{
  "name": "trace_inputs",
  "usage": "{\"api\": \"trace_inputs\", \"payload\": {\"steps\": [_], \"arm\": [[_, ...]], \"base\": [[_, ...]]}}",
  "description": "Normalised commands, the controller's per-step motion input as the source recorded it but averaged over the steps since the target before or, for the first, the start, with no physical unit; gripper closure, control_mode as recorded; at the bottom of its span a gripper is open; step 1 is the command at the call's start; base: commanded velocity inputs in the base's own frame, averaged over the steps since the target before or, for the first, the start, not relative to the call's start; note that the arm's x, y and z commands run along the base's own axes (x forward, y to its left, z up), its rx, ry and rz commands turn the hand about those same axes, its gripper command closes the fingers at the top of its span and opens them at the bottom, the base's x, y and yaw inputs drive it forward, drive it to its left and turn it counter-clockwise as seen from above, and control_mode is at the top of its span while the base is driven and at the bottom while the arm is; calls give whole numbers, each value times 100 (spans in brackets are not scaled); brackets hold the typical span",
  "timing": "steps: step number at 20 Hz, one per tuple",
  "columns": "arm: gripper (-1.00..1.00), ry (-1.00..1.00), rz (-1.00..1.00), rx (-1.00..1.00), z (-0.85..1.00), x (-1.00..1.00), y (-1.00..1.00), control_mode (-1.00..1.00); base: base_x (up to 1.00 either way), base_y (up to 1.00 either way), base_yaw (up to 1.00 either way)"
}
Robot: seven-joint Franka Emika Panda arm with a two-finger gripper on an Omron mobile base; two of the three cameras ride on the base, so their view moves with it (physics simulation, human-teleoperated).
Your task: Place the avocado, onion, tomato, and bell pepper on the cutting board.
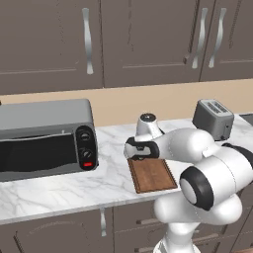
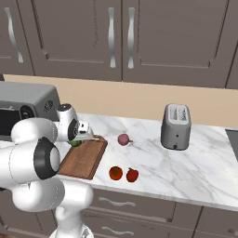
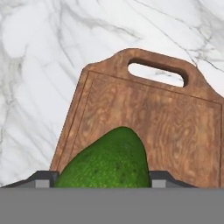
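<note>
The end effector (image 3: 103,181) is closed on the avocado (image 3: 107,159), directly above the cutting board (image 3: 170,122). The board's long axis runs ahead toward its handle. Farther along the counter (image 2: 186,162) lie the tomato (image 2: 115,173), bell pepper (image 2: 132,175) and onion (image 2: 123,139).

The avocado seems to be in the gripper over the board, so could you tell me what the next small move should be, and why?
Probably lower and open. In the hand view the avocado sits between the fingertips, with the board right behind it. From the right base view the gripper hangs at the board's far end. The board looks bare there, so the fruit should land inside the rim.
</note>
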Motion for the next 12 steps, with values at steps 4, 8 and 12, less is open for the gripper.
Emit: {"api": "trace_inputs", "payload": {"steps": [4, 8, 12], "arm": [[100, 0, -4, 2, -15, 0, -4, -100], [100, 0, -3, 2, -13, 0, -8, -100], [100, 0, -2, 1, -13, 0, -2, -100]], "base": [[0, 0, 0], [0, 0, 0], [0, 0, 0]]}}
